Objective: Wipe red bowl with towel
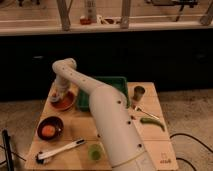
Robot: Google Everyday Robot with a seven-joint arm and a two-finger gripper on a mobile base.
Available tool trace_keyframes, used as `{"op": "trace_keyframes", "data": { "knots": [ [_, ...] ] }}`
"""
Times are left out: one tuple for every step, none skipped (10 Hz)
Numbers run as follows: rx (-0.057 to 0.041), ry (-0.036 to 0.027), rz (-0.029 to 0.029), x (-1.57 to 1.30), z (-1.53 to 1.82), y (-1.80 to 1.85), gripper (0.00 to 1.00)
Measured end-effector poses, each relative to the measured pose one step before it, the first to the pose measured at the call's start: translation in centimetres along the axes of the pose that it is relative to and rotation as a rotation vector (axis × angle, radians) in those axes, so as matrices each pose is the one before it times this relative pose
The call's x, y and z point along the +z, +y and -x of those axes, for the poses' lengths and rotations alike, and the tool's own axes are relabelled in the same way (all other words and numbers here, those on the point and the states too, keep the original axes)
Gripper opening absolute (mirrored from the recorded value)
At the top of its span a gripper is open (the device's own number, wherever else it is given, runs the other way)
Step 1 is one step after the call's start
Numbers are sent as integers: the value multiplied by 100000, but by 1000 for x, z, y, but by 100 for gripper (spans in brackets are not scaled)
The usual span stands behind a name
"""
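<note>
End effector (59, 95) low over red bowl (68, 103), grip state unreadable; orange object (48, 130) in dark bowl (56, 123) on worktop (154, 142).

My gripper (57, 95) is pale grey, at the red bowl (67, 104), which is bright orange-red, near the far left corner of the tabletop (155, 145). My arm (110, 120) is cream-white. The tabletop is light tan wood. The tray (115, 87) at the far edge is deep green. By the left edge, a dark maroon bowl (58, 123) holds something orange (48, 131). Near the front edge lie a white-handled brush (62, 149) and a pale green cup (95, 151).
</note>
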Motion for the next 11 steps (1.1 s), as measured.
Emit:
{"op": "trace_keyframes", "data": {
  "knots": [
    [-756,-2030,1532,330,758,465,0],
    [-306,-1279,1108,321,581,578,0],
    [417,-478,793,-153,300,626,0],
    [1084,-75,1086,-313,55,1042,0],
    [1493,439,751,-440,-105,892,0],
    [1768,933,335,-539,-495,735,0],
    [1269,1014,87,-439,-343,341,0],
    [1335,1840,-208,-617,-466,7,0],
    [500,1273,-305,-332,-405,-305,0],
    [884,1603,-408,-356,-782,-342,0],
    [532,1854,-446,-210,-1018,-710,0]
  ]
}}
